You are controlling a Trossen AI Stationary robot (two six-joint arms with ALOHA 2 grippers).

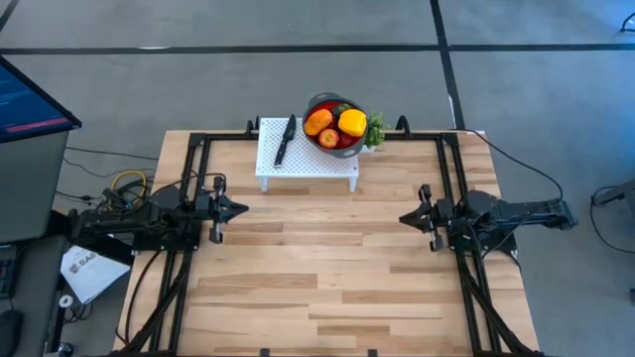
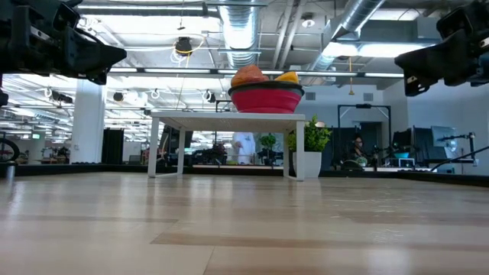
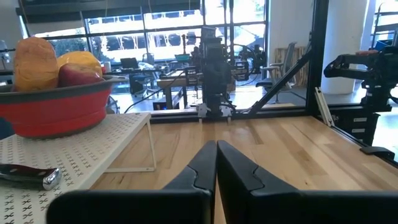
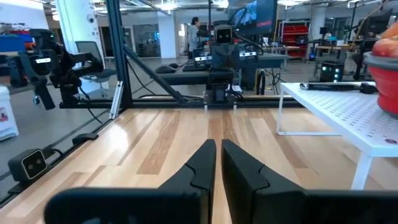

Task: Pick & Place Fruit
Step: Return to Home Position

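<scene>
The fruit (image 1: 335, 124) is contained in the bowl (image 1: 316, 100) on the shelf (image 1: 317, 167), well apart from the left gripper (image 1: 238, 209) and right gripper (image 1: 405, 218), both clenched on nothing

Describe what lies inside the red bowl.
The red bowl holds an orange fruit, a yellow fruit and a red fruit on top; anything beneath them is covered.
</scene>
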